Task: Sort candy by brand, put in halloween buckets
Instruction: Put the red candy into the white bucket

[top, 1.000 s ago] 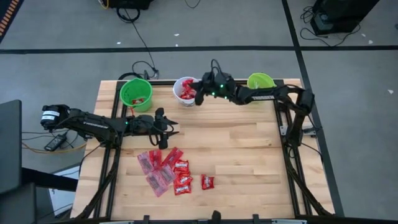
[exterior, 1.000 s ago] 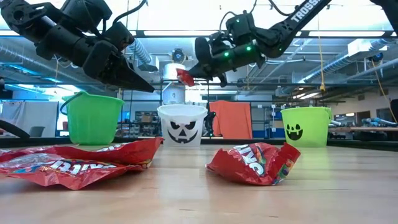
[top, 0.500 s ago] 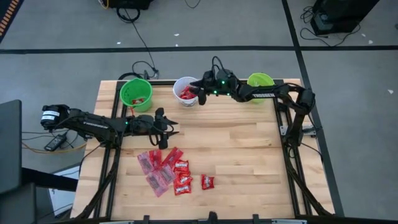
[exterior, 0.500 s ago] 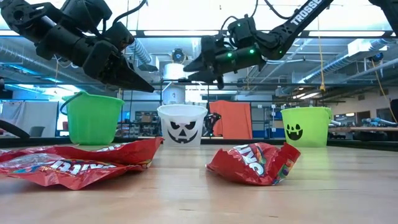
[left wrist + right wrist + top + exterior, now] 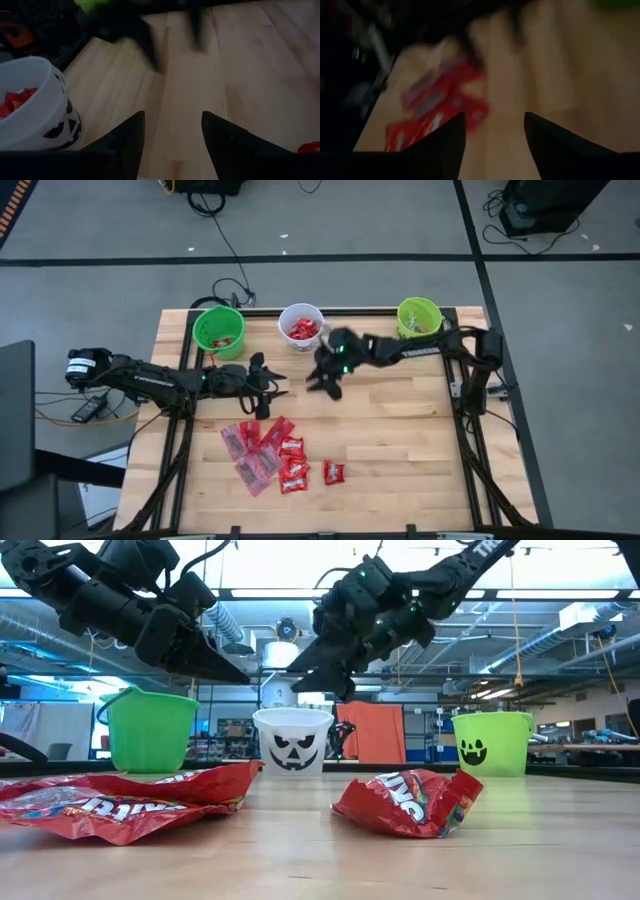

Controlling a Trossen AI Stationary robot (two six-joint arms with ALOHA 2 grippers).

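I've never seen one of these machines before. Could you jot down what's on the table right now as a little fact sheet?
Table: pale wooden top
Buckets: green plastic pail, white plastic pail with a black face, second green plastic pail, all along the far edge
Loose candy: pile of red wrapped packets near the front
Left gripper: open, empty, above the table
Right gripper: open, empty, between white pail and pile

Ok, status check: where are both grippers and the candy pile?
Right gripper open, empty, over bare wood near the white plastic bucket. Left gripper open, hovering above the red wrapped candy pile. Nothing in the way.
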